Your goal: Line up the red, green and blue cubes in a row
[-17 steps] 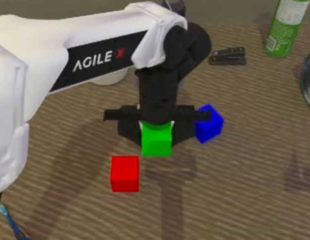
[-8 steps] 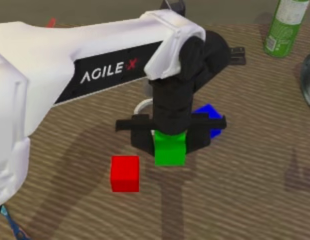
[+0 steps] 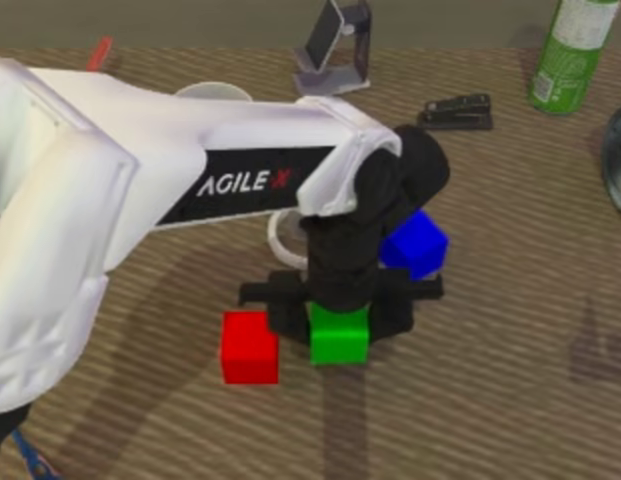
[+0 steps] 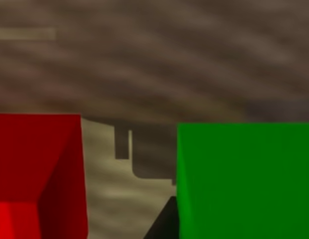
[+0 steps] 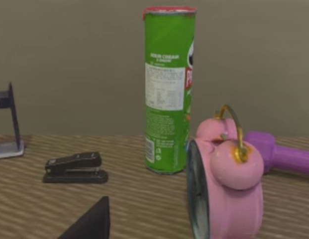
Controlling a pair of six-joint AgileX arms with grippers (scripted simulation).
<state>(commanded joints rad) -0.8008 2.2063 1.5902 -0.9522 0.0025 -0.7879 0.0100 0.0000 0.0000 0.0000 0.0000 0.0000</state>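
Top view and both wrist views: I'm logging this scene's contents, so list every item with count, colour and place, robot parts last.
red cube: 1, red, centre, leftmost.
green cube: 1, green, right of red, a gap between, in the left pincer.
blue cube: 1, blue, behind and right of green.
stapler: 1, black, far side.
phone stand: 1, grey, far edge.
chip can: 1, green, far right.
alarm clock: 1, pink, right edge.
left pincer: 1, black, on green cube.
right arm: out of top view.
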